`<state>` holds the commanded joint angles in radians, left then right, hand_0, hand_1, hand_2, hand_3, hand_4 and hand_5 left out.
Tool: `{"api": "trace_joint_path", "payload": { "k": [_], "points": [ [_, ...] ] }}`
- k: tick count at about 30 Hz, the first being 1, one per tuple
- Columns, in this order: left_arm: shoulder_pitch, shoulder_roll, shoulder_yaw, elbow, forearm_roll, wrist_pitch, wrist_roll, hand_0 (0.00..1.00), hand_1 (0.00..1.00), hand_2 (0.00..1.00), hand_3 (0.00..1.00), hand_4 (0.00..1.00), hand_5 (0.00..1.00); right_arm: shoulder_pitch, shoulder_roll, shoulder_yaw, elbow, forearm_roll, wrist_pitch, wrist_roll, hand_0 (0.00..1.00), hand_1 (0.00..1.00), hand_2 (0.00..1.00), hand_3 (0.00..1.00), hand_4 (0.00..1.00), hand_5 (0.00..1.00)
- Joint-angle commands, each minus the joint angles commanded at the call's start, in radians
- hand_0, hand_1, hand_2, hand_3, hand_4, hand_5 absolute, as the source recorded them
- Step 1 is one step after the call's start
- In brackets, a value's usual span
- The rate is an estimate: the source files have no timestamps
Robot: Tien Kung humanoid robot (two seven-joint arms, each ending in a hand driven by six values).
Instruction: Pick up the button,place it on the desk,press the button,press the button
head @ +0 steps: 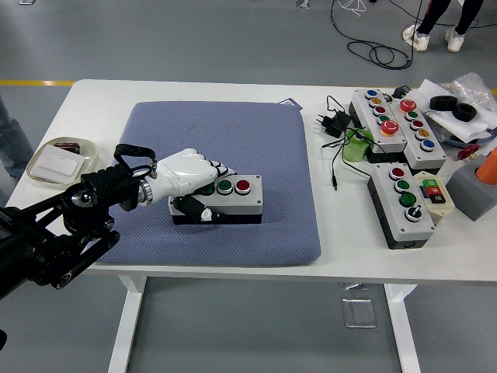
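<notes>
The left hand [186, 174] grips the left end of the button box [229, 197] (one green, one red button exposed), which rests on the blue pad [256, 132], near its middle.

Left hand [186, 174] covering button box's [233, 200] left end, perhaps 1 button hidden, orange object [488, 165] cut by right edge

White-shelled left hand [189, 175], black arm [58, 237]

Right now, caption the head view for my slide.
White left hand grips grey three-button control box resting on blue padded mat.
</notes>
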<state>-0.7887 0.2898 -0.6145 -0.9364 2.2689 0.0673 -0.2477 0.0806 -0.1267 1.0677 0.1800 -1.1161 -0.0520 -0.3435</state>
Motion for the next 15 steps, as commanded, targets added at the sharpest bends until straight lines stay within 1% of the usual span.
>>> {"api": "trace_joint_path", "payload": {
  "k": [2,5,6,7,8,11,12,13,15],
  "points": [
    [0.002,0.001,-0.004,-0.004,0.000,-0.009,0.004,0.598,0.716,0.914,0.988,0.707,0.123,0.000,0.000,0.000,0.000,0.000,0.000,0.000,0.714,0.702,0.774,0.624,0.426,0.261],
    [0.008,0.007,-0.014,-0.020,0.000,-0.034,0.009,0.598,0.716,0.914,0.988,0.707,0.123,0.000,0.000,0.001,0.000,-0.001,0.000,0.001,0.714,0.702,0.774,0.624,0.426,0.261],
    [0.011,0.009,-0.019,-0.027,0.000,-0.043,0.011,0.669,0.793,0.944,0.998,0.736,0.172,0.000,0.000,0.001,0.000,-0.001,0.000,0.001,0.714,0.702,0.775,0.625,0.425,0.260],
    [0.018,0.013,-0.029,-0.042,0.000,-0.071,0.017,0.669,0.793,0.944,0.998,0.736,0.172,0.000,0.000,0.001,0.000,-0.002,0.001,0.001,0.714,0.702,0.775,0.625,0.425,0.260],
    [0.020,0.014,-0.032,-0.047,0.000,-0.083,0.018,0.669,0.793,0.944,0.998,0.736,0.172,0.000,0.000,0.002,0.000,-0.002,0.001,0.001,0.714,0.702,0.775,0.625,0.425,0.260],
    [0.036,0.021,-0.071,-0.084,0.000,-0.155,0.024,0.669,0.793,0.944,0.998,0.736,0.172,0.000,0.000,0.004,0.000,-0.005,0.001,0.001,0.714,0.702,0.775,0.625,0.425,0.260],
    [0.040,0.022,-0.078,-0.090,0.000,-0.168,0.024,0.856,0.927,0.998,0.998,0.879,0.348,0.000,0.000,0.004,0.000,-0.005,0.001,0.001,0.713,0.702,0.773,0.624,0.425,0.260],
    [0.046,0.026,-0.096,-0.109,0.000,-0.195,0.023,0.856,0.927,0.998,0.998,0.879,0.348,-0.001,0.000,0.005,0.000,-0.006,0.001,0.000,0.713,0.702,0.773,0.624,0.425,0.260],
    [0.056,0.034,-0.128,-0.146,0.000,-0.233,0.022,0.856,0.927,0.998,0.998,0.879,0.348,-0.001,0.000,0.006,0.000,-0.007,0.001,0.001,0.713,0.702,0.773,0.624,0.425,0.260]
  ]
}}
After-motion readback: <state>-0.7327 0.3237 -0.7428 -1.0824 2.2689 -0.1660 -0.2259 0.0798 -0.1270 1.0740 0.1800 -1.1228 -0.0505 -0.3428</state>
